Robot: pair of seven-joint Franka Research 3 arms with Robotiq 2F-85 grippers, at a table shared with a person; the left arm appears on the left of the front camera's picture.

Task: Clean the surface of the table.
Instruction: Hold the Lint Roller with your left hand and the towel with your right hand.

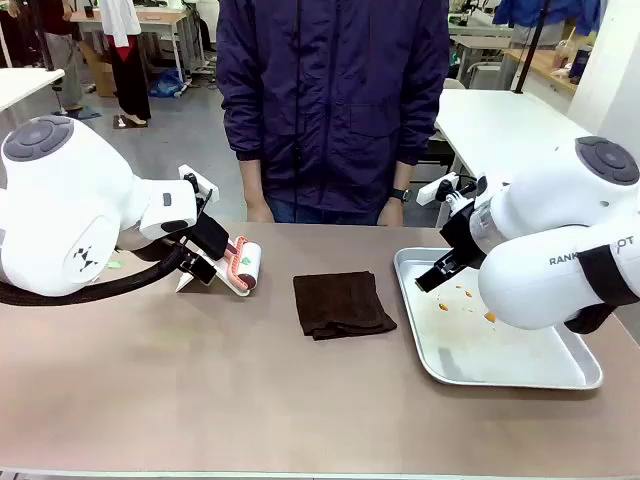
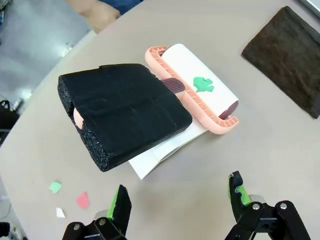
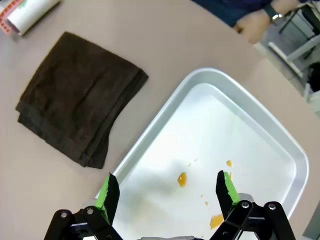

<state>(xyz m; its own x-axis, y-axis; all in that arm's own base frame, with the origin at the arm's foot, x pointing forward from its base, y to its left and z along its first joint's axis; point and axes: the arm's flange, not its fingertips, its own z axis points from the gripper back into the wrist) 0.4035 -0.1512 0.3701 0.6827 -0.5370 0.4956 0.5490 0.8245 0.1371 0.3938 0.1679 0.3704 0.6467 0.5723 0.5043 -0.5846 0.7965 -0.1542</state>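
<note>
The left gripper (image 2: 179, 197) is hovering over the table (image 1: 200, 400) with its jaws released and nothing between them. Just ahead of its green fingertips (image 2: 120, 201), a lint roller (image 2: 200, 85) with a black foam handle is resting tilted on a white stand on the brownish top. Small paper scraps (image 2: 55, 187), green, red and white, are lying outside the left finger.

The right gripper (image 3: 167, 190) is also standing wide open and empty, hanging above a silver tray (image 3: 165, 105). Orange specks (image 3: 182, 178), possibly sauce or crumbs, are sitting on the tray directly between and ahead of its pads. A folded dark brown cloth (image 3: 75, 95) is resting on the table beyond the left finger, beside the tray and apart from it.
</note>
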